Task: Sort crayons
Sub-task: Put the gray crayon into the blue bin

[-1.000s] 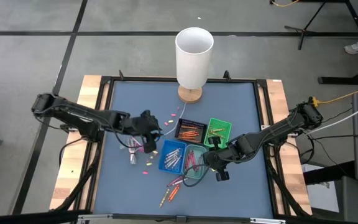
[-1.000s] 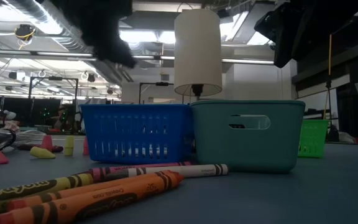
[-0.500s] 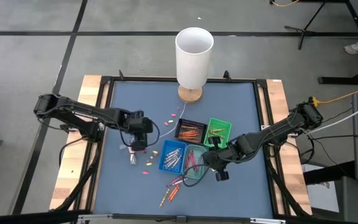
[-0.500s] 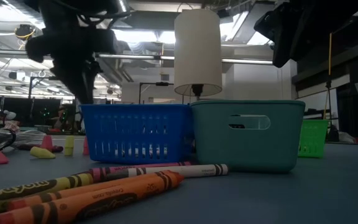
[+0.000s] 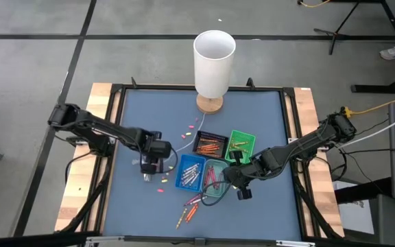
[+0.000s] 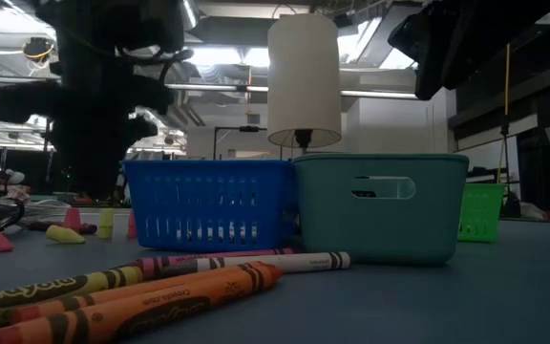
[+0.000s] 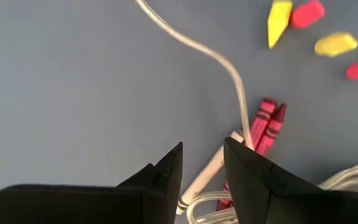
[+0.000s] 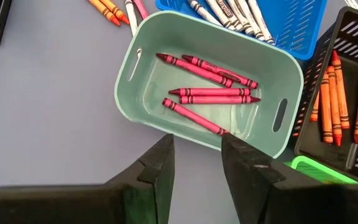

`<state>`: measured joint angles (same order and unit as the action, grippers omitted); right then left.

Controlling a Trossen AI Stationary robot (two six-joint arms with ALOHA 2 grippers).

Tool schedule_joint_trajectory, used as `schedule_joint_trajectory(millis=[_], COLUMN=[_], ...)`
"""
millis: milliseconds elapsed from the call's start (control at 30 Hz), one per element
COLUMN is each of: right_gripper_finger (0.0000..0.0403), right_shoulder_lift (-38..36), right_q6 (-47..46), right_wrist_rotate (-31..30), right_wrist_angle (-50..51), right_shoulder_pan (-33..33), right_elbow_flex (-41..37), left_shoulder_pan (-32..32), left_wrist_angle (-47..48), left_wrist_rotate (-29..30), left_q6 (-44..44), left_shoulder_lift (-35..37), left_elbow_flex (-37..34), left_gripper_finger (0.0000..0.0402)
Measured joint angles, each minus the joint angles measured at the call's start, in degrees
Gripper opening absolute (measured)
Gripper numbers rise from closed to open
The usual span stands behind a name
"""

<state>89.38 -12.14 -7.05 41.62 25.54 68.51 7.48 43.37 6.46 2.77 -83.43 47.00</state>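
Table (image 5: 259, 110): we saw a blue-grey top carrying both arms, four trays and a lamp.
Lamp (image 5: 214, 60): a white shade on a wooden foot stood well beyond both grippers, at the far edge.
Trays: blue (image 5: 190, 171), teal (image 8: 166, 62), black (image 5: 210, 144) and green (image 5: 240, 145) sat bunched between the two grippers.
Left gripper (image 7: 202, 165): we found it low over the mat beside the blue tray, fingers spread with a narrow gap, gripping nothing.
Right gripper (image 8: 196, 155): it hung just above the teal tray's near rim, fingers parted, empty.
Cord (image 7: 216, 59): a clear cord ran from the left fingertips away across the mat.
Crayons: red ones (image 7: 267, 124) and a white one (image 7: 207, 174) lay right at the left fingertips; red ones (image 8: 210, 93) lay in the teal tray under the right gripper; orange (image 8: 328, 93) filled the black tray, white (image 8: 229, 9) the blue; loose ones (image 6: 151, 301) lay in front of the trays.
Bits (image 7: 312, 28): yellow and pink stubs lay scattered past the left gripper.
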Motion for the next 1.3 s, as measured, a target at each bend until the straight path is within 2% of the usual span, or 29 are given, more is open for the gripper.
schedule_joint_trajectory(millis=[333,600,933,1300], right_gripper_finger=[0.0131,0.0131,0.0131,0.0131], right_shoulder_lift=[0.0,0.0,0.0,0.0], right_q6=[0.0,0.0,0.0,0.0], right_wrist_rotate=[0.0,0.02,0.02,0.02], right_wrist_angle=[-0.02,0.0,0.01,-0.02], right_shoulder_pan=[0.0,0.0,0.0,0.0], right_elbow_flex=[0.0,0.0,0.0,0.0], left_shoulder_pan=[1.25,1.25,1.21,1.19], left_wrist_angle=[5.09,4.86,1.88,1.9], left_wrist_rotate=[0.0,0.02,0.85,0.95], left_q6=[-0.37,-0.42,-0.46,0.34], left_shoulder_lift=[-4.94,-5.1,-4.87,-4.93], left_elbow_flex=[0.0,-0.2,-4.68,-4.81], left_gripper_finger=[0.0102,0.0102,0.0101,0.0044])
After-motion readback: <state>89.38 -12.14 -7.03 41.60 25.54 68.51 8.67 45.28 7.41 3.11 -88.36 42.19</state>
